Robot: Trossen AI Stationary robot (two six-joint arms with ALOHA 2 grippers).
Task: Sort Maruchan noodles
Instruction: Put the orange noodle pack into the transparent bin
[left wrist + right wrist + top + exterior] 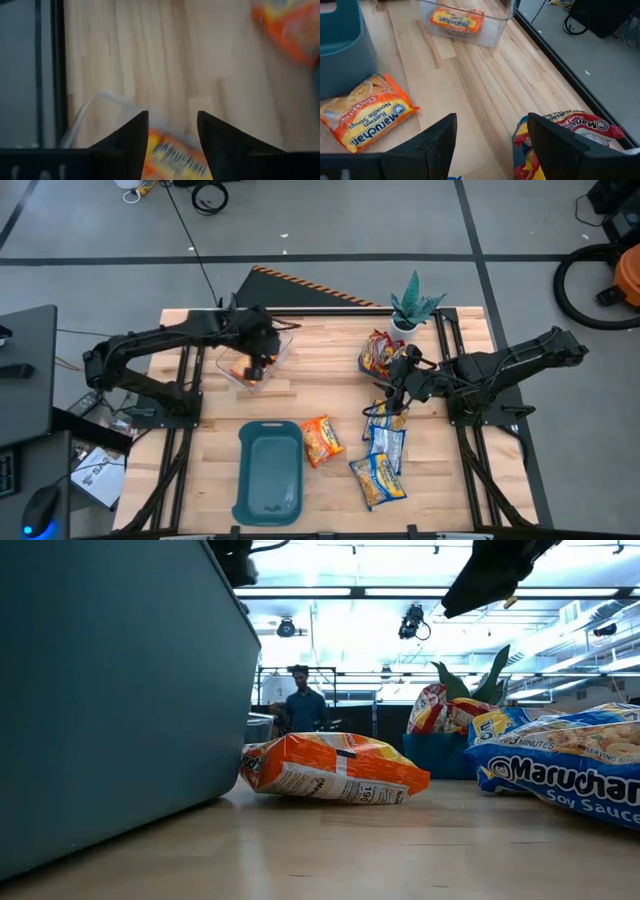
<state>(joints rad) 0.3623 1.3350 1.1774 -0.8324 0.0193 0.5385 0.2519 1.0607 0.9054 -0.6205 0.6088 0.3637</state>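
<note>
A clear plastic tub point(285, 345) stands at the table's far left, and one orange noodle packet point(456, 20) lies flat inside it. My left gripper point(255, 365) is moving fast, part open, well above that packet point(172, 157). Another orange packet point(322, 440) lies on the wood mid-table. Three blue-and-yellow packets point(378, 478) lie toward the near right. Red packets point(378, 352) are piled at the far right. My right gripper point(393, 387) hangs open between the red pile and the blue packets, with a red packet point(575, 125) close beside one finger.
A teal tray point(270, 470) sits at the near centre-left, its wall point(100, 690) close to the loose orange packet point(335, 768). A potted plant point(415, 305) stands at the far edge behind the red pile. Bare wood lies between tub and right gripper. A person stands in the room behind.
</note>
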